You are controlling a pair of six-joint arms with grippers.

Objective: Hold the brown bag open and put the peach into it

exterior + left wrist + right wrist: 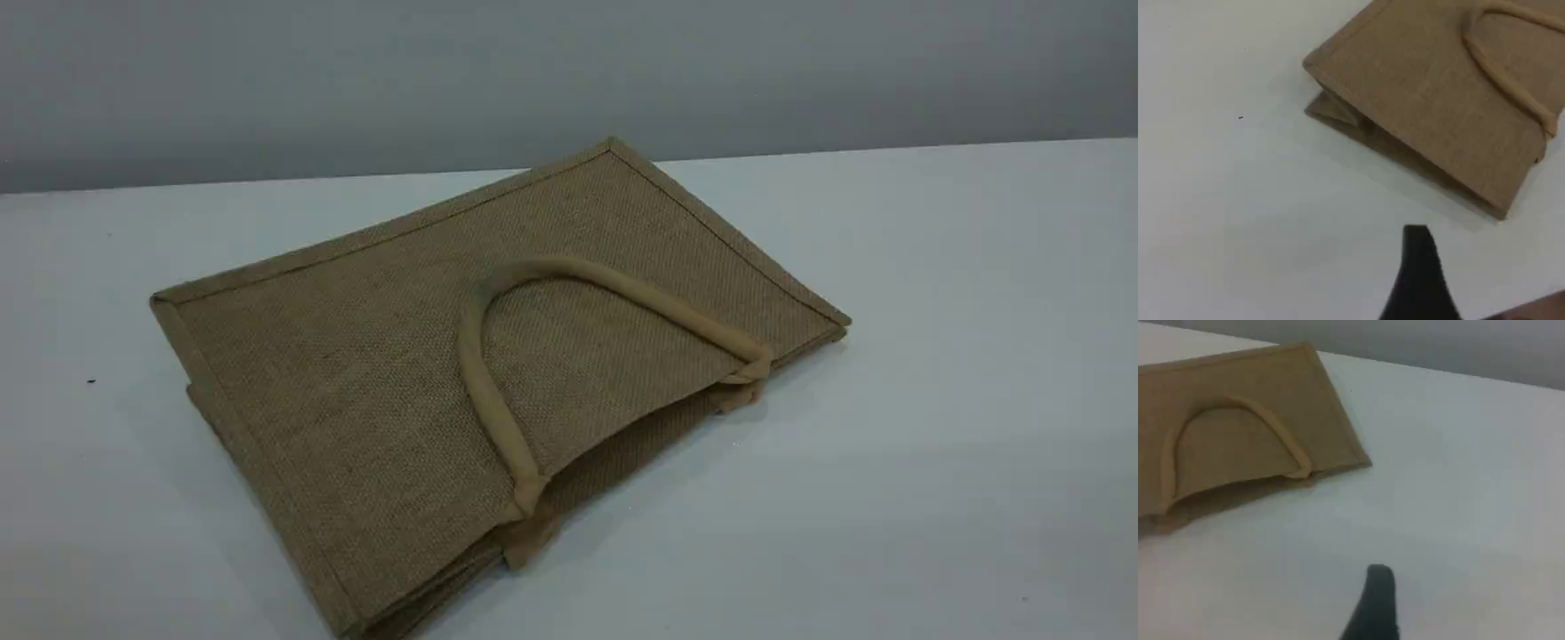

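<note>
White table [933,356], brown bag [373,373] beyond end effectors

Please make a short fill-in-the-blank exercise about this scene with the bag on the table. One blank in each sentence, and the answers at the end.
1. The brown bag lies ____ on the white table, not standing.
2. Its upper handle is folded back onto the bag's ____ panel.
3. In all three views, the fruit to be packed is ____.
4. Neither end effector touches the ____.

Answers: flat; top; absent; bag
</note>
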